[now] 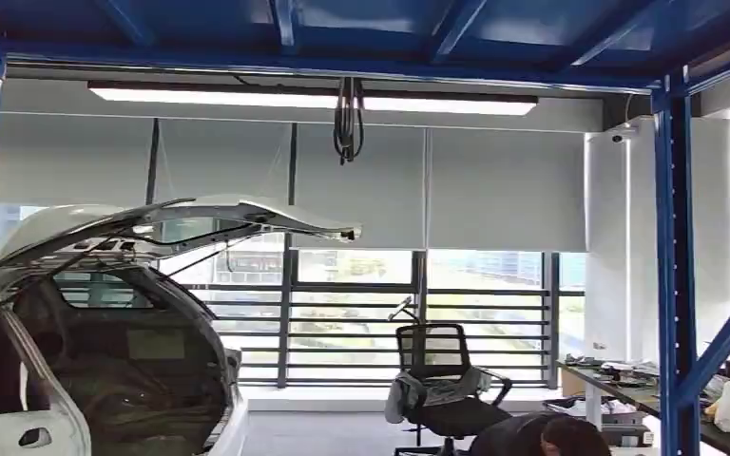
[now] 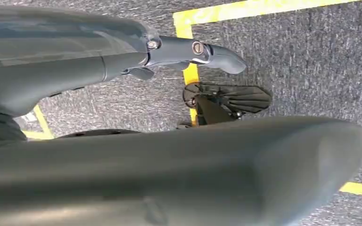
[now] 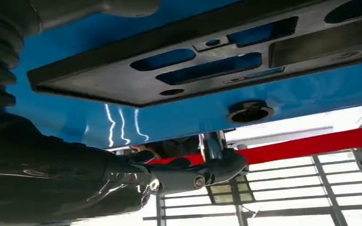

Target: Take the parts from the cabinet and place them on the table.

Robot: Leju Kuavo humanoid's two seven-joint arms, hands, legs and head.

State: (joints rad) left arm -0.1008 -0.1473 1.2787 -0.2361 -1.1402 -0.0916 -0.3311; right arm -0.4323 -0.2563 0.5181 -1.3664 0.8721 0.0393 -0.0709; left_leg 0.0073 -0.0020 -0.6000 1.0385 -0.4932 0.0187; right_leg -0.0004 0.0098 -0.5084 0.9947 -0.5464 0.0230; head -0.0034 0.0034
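Head view: blue cabinet frame [image 1: 673, 285] with uprights at both edges and beams overhead. Beyond it stands one white car [image 1: 105, 361] with its rear hatch [image 1: 181, 223] raised, one black office chair [image 1: 442, 380] draped with a grey cloth, and a table [image 1: 627, 394] at the right carrying assorted small items (too small to identify). A person's dark head [image 1: 570, 437] shows at the lower edge. One ceiling light strip [image 1: 314, 98] runs across the top.

Right wrist view: one flat black part [image 3: 207, 61] — a panel with several slots and cut-outs — lies against a blue shelf surface [image 3: 283, 101] of the cabinet. A round black fitting [image 3: 250, 112] sits on the blue surface just beside the part. The right hand [image 3: 169, 176] is near the shelf edge with its fingers [image 3: 217, 172] extended; they are apart from the part, and nothing is visibly held.

Left wrist view: the left hand [image 2: 122, 61] hangs over grey carpet [image 2: 311, 70] marked with yellow tape lines [image 2: 264, 7] — fingers [image 2: 217, 54] extended, holding nothing.
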